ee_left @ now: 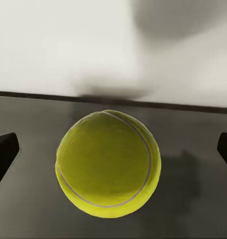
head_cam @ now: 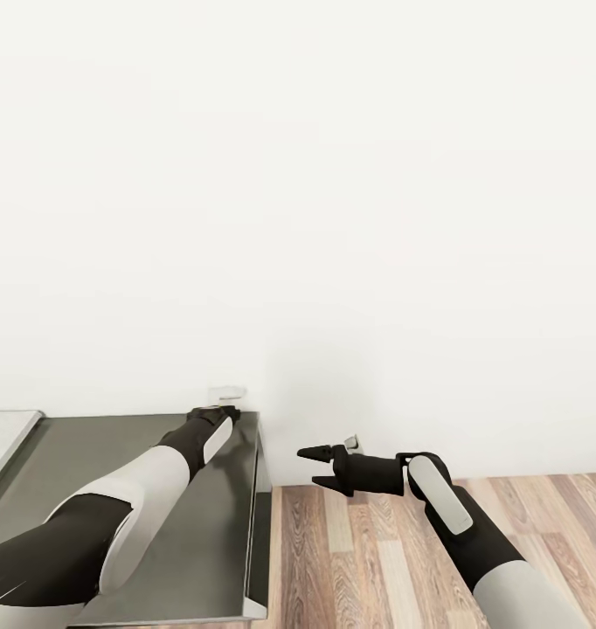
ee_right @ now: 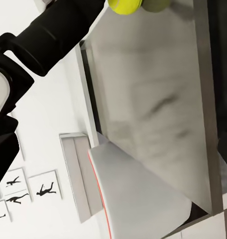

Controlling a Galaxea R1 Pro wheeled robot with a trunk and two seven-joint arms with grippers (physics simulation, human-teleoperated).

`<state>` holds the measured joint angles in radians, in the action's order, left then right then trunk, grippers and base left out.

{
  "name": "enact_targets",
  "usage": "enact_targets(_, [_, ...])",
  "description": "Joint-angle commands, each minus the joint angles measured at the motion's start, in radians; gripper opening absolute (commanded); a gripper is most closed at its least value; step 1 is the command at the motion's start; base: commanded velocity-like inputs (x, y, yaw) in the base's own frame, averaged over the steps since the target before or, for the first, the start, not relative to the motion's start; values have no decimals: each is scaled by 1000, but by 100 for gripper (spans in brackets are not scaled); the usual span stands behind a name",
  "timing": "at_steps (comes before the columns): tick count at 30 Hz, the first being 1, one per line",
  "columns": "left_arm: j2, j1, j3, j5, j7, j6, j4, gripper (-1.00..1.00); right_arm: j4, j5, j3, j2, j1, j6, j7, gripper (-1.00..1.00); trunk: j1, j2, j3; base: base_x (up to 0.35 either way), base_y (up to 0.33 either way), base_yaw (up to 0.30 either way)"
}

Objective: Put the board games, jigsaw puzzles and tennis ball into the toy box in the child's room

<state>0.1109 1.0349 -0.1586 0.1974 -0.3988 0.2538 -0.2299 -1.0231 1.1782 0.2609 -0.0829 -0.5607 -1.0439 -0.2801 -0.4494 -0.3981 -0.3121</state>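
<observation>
Against the white wall, on the dark grey table section (head_cam: 202, 524) near its far corner, the tennis ball (ee_left: 108, 163) sits between the left gripper (ee_left: 113, 149)'s wide-apart fingers, ready for grasping; the right gripper (head_cam: 314, 466) hangs parted, empty.

Head cam looks down; both wrist cams share tennis ball (ee_left: 108, 164).

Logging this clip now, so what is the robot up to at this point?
The left arm is stretched out over the dark grey table section, and its end effector is open with the tennis ball sitting between its fingers, which do not touch it. The ball rests on the table surface near the wall. The right end effector hangs open and empty over the wood floor, beside the table.
</observation>
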Motion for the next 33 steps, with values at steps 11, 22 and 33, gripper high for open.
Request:
enact_targets(11, [0,1,-9,9,-6,5,-2,100,0,-9,1,-1,-1,-1,-11,100,-1,-2,-12,15,26,0])
enact_targets(22, [2,1,-8,9,-6,5,-2,100,0,-10,1,0,-1,-1,-11,100,-1,-2,-18,0,0,0])
enact_targets(33, [1,1,-8,9,-6,5,-2,100,0,-9,1,-1,-1,-1,-13,100,-1,-2,-21,0,0,0])
